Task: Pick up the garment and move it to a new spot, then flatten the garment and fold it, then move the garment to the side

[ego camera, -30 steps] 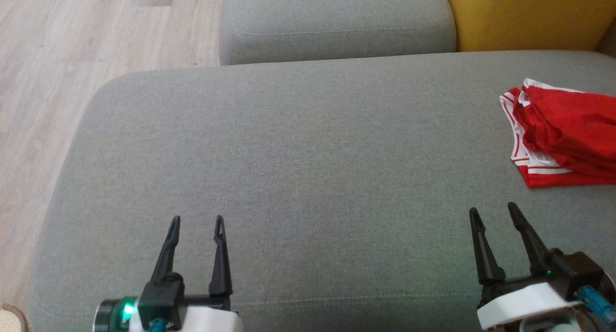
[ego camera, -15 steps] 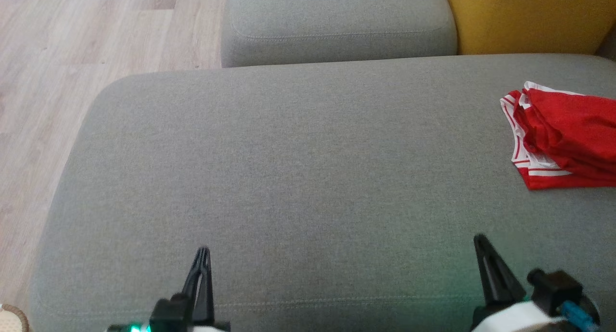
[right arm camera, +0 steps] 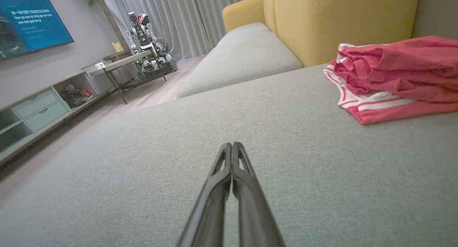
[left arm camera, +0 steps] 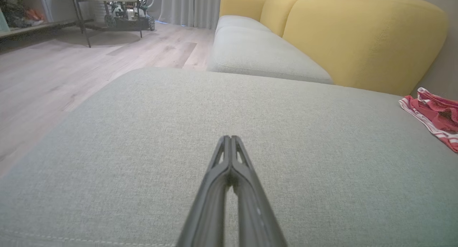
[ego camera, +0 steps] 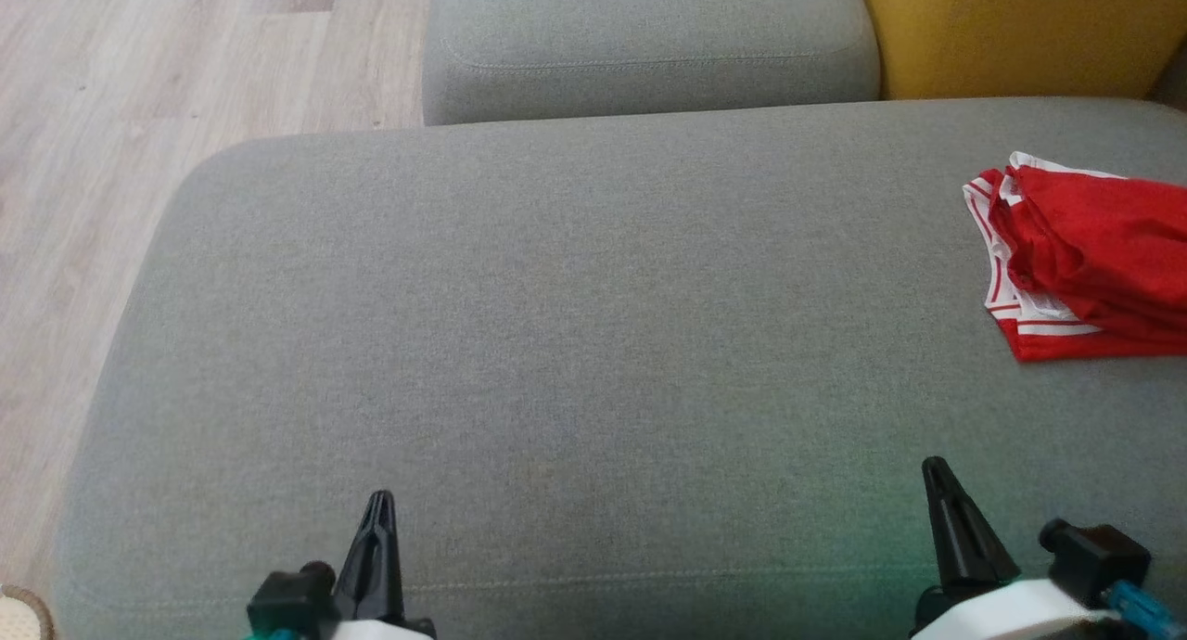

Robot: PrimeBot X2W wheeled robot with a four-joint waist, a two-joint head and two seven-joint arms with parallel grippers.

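A: Item one, the garment (ego camera: 1090,250)?
B: Red with white-striped trim, lying in a folded stack at the far right of the grey seat cushion (ego camera: 593,297), near the yellow backrest (ego camera: 1020,28). Its right part runs past the edge of the head view, so its full length and long axis cannot be told. The striped edge faces left.
A: Item two, the nearer tool?
B: Right tool (ego camera: 937,468). Its fingers are pressed together and hold nothing, low over the near edge of the cushion. The garment lies ahead of it and to its right, apart from it, with bare cushion between.
A: Item three?
B: Left tool (ego camera: 378,501). Its fingers are likewise together and empty, at the near edge. It is well apart from the garment, with most of the cushion's width between.
A: Surroundings?
B: A second grey cushion (ego camera: 649,37) beyond, and a wood floor (ego camera: 185,65) to the left.
A: Status?
B: By its look the garment is folded and set aside, so the task seems at or near its end. If a further nudge is needed, the right arm has the shorter reach, forward and rightward, and would first have to part its fingers.
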